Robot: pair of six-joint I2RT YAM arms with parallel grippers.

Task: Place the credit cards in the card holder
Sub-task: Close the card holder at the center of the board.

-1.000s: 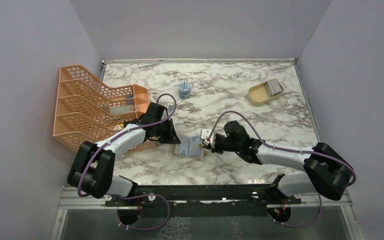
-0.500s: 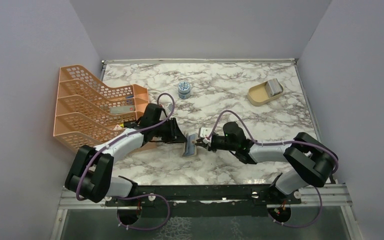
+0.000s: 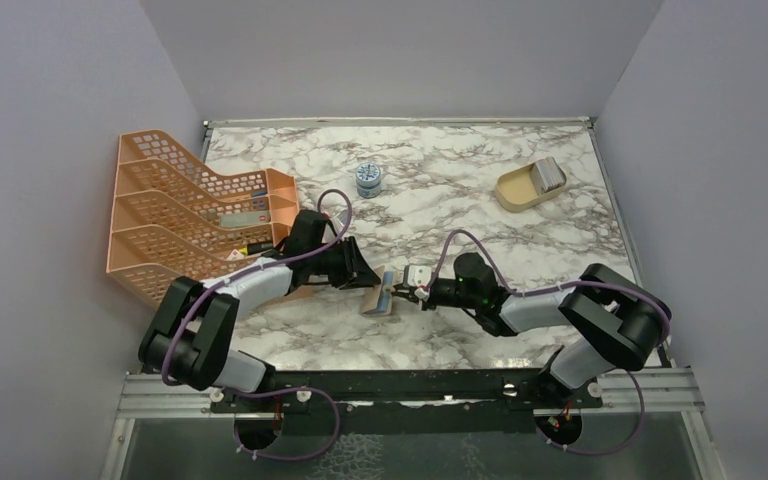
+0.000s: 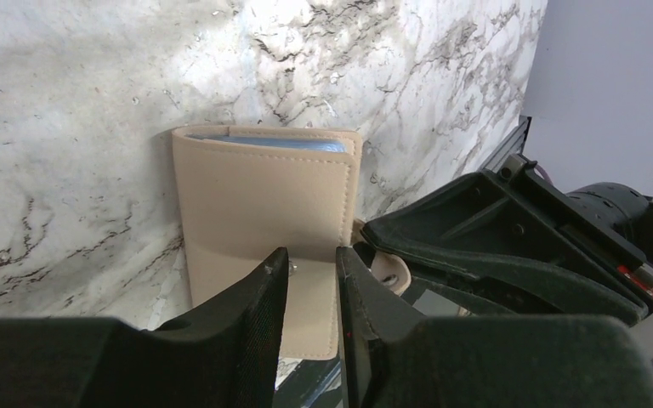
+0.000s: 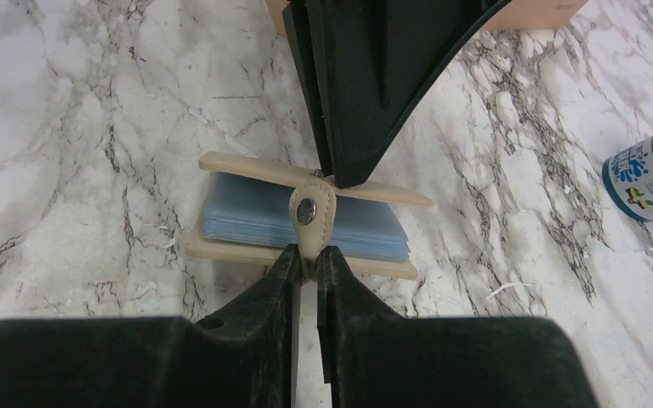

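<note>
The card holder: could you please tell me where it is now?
In the top view the card holder is near the front centre of the table, pinched between the left gripper and the right gripper.

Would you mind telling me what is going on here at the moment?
Both arms are handling the card holder in the middle of the marble table. The left fingers press on the outside of its tan upper flap, and the right fingers pinch the snap tab, so it sits partly open with the pale blue pockets showing. The credit cards lie in the beige dish at the far right, not yet loaded.
</note>
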